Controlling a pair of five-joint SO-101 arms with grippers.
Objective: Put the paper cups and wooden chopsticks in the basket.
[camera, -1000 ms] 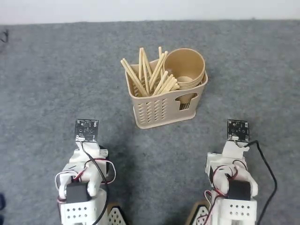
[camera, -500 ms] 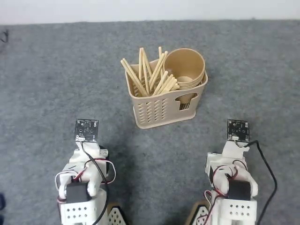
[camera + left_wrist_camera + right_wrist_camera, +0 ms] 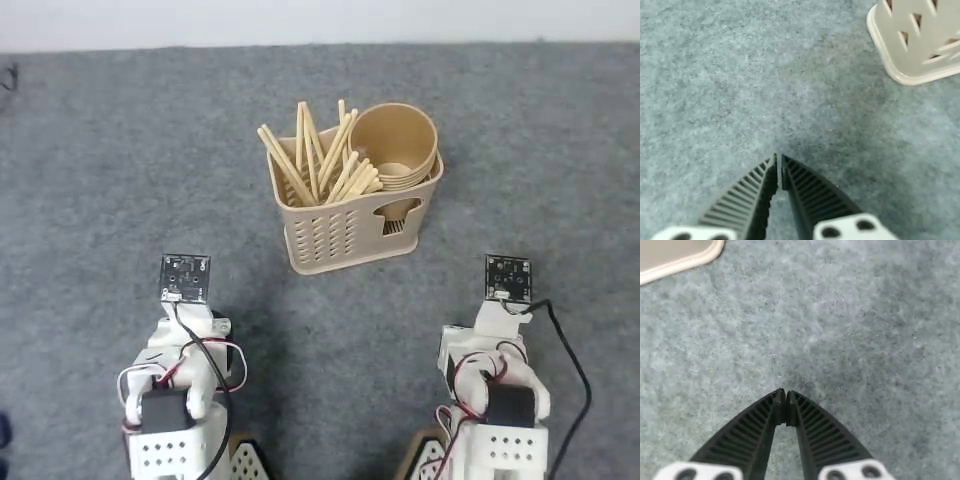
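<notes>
High view: cups (image 3: 396,138) and chopsticks (image 3: 352,180) fill the basket (image 3: 335,238), well apart from closed left gripper (image 3: 778,158) and right gripper (image 3: 785,392).

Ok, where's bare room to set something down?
Bare carpet lies left of the basket, right of it, and between it and the left gripper and right gripper. The basket itself is crowded: chopsticks fill one side, cups the other.

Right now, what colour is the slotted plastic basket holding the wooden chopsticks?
The slotted plastic basket is pale beige, seen best in the high view.
</notes>
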